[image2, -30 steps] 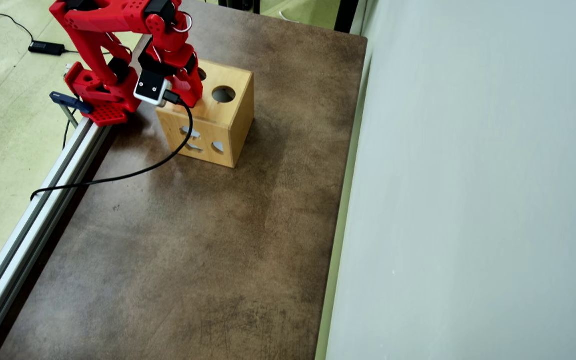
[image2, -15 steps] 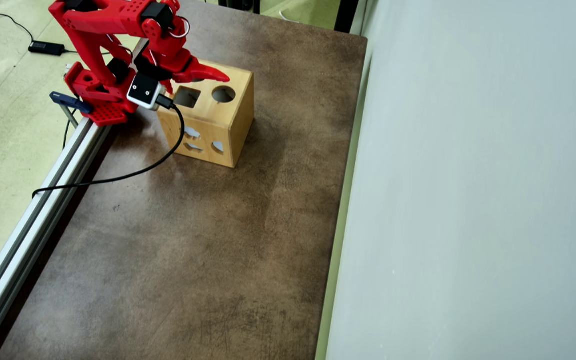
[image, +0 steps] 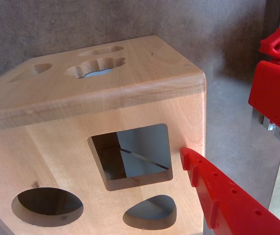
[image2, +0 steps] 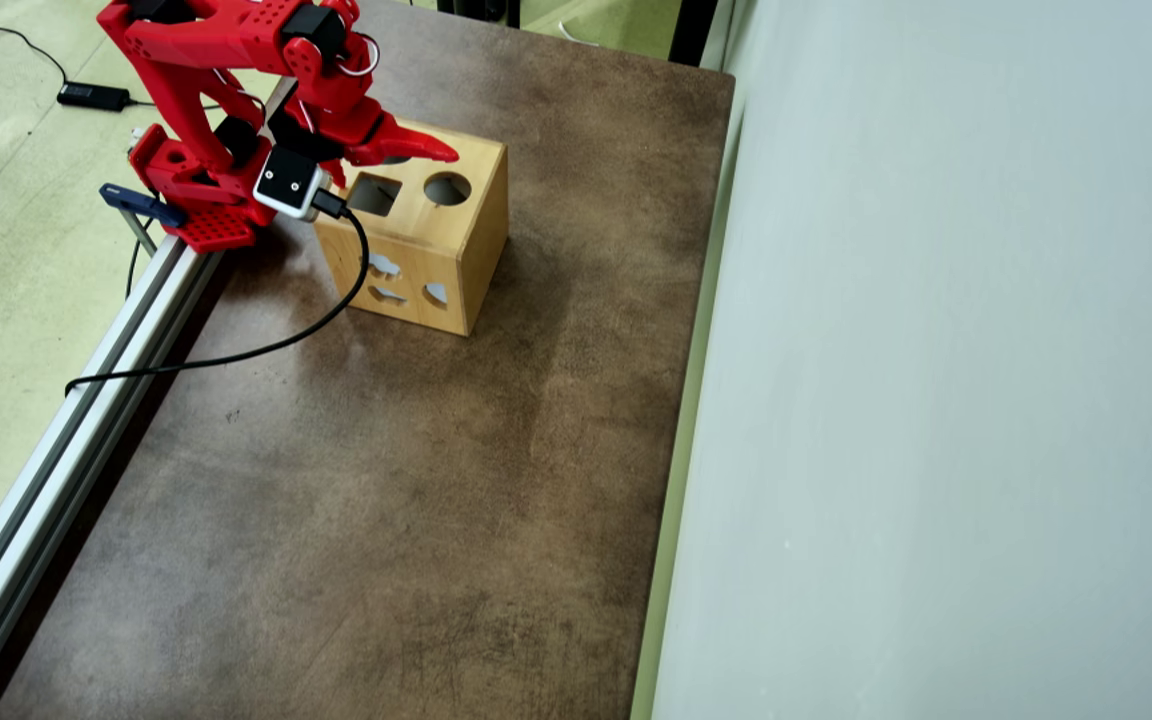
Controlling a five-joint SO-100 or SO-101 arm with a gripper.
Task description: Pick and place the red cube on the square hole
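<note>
Brown mottled surface carries a wooden box (image2: 416, 240) near its far left corner, and the gripper (image2: 426, 152) hovers over the box top, holding nothing visible; it is wide open. From it, the square hole (image: 132, 155) lies just beside. No cube is visible in either view; it may have dropped inside.

The red arm (image2: 226, 60) folds forward; its fingers (image2: 416, 150) point right in the overhead view, holding nothing visible.
</note>
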